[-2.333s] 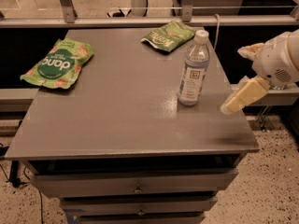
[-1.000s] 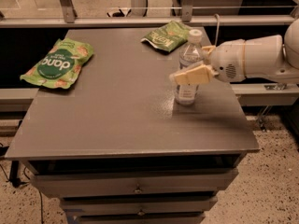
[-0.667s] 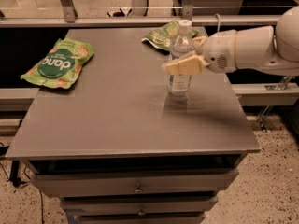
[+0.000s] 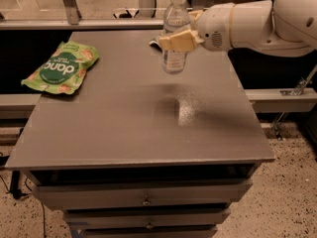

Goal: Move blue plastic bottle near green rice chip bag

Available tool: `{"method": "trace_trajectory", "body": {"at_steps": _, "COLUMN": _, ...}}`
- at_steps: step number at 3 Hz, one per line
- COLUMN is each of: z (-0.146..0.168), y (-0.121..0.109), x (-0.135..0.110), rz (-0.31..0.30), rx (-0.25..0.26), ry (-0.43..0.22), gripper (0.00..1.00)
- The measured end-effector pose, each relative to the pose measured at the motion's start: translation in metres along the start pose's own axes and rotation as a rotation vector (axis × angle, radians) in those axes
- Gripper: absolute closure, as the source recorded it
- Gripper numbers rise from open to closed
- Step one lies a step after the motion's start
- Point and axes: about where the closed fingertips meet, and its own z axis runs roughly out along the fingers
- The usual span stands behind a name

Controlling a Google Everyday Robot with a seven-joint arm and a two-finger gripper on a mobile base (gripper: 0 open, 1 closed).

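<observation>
The blue plastic bottle (image 4: 175, 17), clear with a white cap, hangs upright just above the back middle of the grey table (image 4: 138, 128). My gripper (image 4: 174, 39) reaches in from the right on a white arm and is shut around the bottle's middle, over its label. The green rice chip bag (image 4: 62, 67), bright green with white "dang" lettering, lies flat at the table's left edge, well to the left of the bottle.
A corner of a smaller bag (image 4: 153, 43) shows behind the bottle; the rest is hidden by the gripper. A metal rail (image 4: 99, 23) runs behind the table. Drawers (image 4: 143, 200) sit under the front edge. The white arm (image 4: 257, 21) spans the back right.
My gripper came in from the right, closed on the bottle and raised it off the table. The bottle has moved left and toward the back. The green bag has not moved.
</observation>
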Motion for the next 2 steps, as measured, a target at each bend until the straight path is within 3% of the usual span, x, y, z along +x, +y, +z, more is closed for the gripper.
{"method": "trace_trajectory", "body": {"at_steps": 1, "z": 0.0000, "y": 0.0001, "x": 0.0002, "rz": 0.000, "rx": 0.000, "ry": 0.000, "gripper": 1.00}}
{"method": "trace_trajectory", "body": {"at_steps": 2, "z": -0.0001, "y": 0.0006, "x": -0.0085, "rz": -0.027, "rx": 0.019, "ry": -0.052, "gripper": 1.00}}
